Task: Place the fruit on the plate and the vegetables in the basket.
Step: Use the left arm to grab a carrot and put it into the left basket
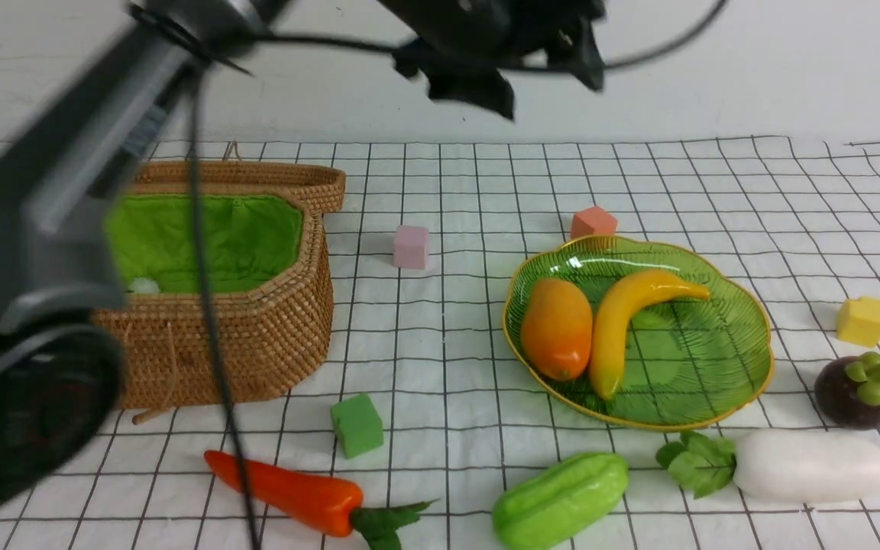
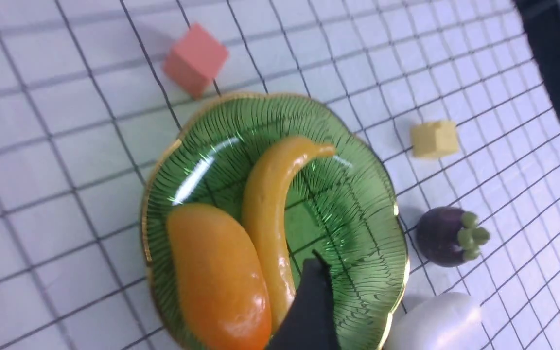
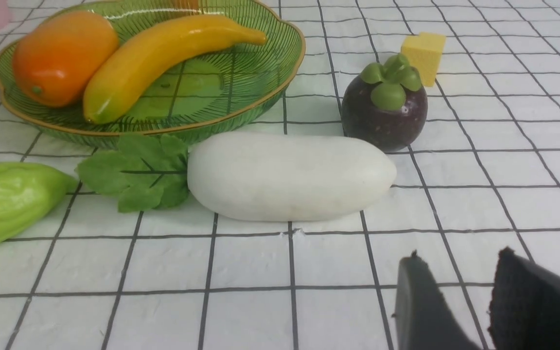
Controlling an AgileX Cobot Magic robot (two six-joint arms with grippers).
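A checked cloth [image 1: 440, 344] covers the table. The basket [image 1: 257, 336] stands on its left side with the lid back and the green lining showing. The plate [image 1: 700, 359] sits right of centre. The radish [image 1: 810, 466] lies just in front of the plate, and the carrot [image 1: 295, 493] and gourd [image 1: 562, 500] lie along the near edge, all outside the basket. The banana [image 1: 616, 321] and mango [image 1: 556, 327] lie side by side on the plate, touching. The mangosteen [image 1: 852, 393] stands on the cloth just right of the plate. The left gripper [image 2: 450, 260] hangs above the plate, fingers spread wide and empty. The right gripper [image 3: 460, 253] is low near the radish, fingers slightly apart, grasping nothing.
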